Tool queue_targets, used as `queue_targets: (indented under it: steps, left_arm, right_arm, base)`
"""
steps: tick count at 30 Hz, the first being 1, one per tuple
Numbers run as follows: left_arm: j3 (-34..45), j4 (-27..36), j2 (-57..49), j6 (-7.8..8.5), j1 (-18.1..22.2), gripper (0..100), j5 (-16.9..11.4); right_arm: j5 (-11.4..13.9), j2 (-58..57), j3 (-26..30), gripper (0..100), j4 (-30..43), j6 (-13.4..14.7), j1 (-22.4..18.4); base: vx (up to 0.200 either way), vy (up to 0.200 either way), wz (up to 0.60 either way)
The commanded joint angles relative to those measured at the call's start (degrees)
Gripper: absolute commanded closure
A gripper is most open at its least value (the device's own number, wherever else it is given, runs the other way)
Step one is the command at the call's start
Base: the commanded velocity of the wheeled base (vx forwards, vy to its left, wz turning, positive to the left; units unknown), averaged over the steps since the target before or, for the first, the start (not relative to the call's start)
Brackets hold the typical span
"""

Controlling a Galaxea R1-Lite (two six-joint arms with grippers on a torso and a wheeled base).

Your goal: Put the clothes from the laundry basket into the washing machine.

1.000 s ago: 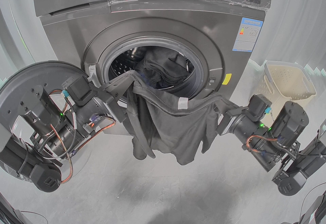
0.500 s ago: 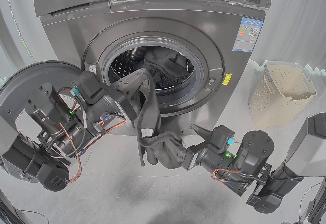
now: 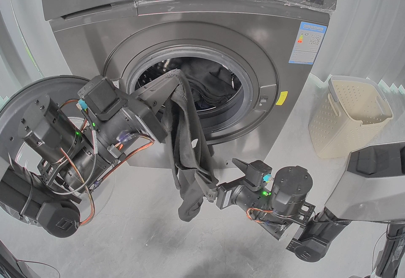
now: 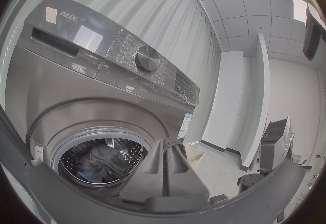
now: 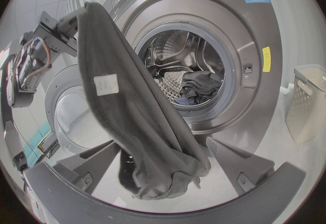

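A dark grey garment (image 3: 185, 139) hangs from my left gripper (image 3: 174, 77), which is shut on its top edge at the lip of the washing machine's (image 3: 190, 30) round opening. In the left wrist view a fold of fabric (image 4: 173, 142) sticks out of the shut fingers (image 4: 149, 173). My right gripper (image 3: 209, 194) is lower than my left, open at the garment's bottom end. In the right wrist view the bunched cloth (image 5: 136, 99) droops between its spread fingers (image 5: 98, 158). More dark clothes (image 3: 211, 76) lie inside the drum.
The washer door (image 3: 46, 93) stands swung open on the left, behind my left arm. A cream perforated laundry basket (image 3: 350, 123) stands on the floor to the right of the machine; no clothes show in it. Bare grey floor lies in front.
My right gripper has let go of the garment's far corner, dropped low and swung left under it. The cloth, once spread between both grippers, now hangs from the left, which rose slightly.
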Motion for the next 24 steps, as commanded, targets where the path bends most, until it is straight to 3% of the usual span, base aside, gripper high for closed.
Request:
queue_targets:
  steps: [1, 8, 16, 24]
  left_arm:
    - [0.2, 0.0, -1.0, 0.01, -0.3, 100, -0.1]
    - [0.4, 0.0, -1.7, -0.25, -1.1, 100, -0.4]
    - [0.6, 0.0, -2.4, -0.34, -1.6, 100, -0.6]
    - [0.5, 0.0, -2.6, -0.43, -2.3, 100, -0.5]
  right_arm:
    - [0.0, 5.3, -5.0, 0, -0.1, -0.2, -0.3]
    - [0.1, 8.7, -11.9, 0, 0.0, -0.5, -1.1]
    - [0.9, 11.2, -14.0, 0, -0.3, -0.8, -1.2]
    - [1.2, 15.5, -20.7, 0, -0.1, -1.3, -2.7]
  base:
    - [0.000, 0.000, 0.00]
    - [0.000, 0.000, 0.00]
    - [0.000, 0.000, 0.00]
    - [0.000, 0.000, 0.00]
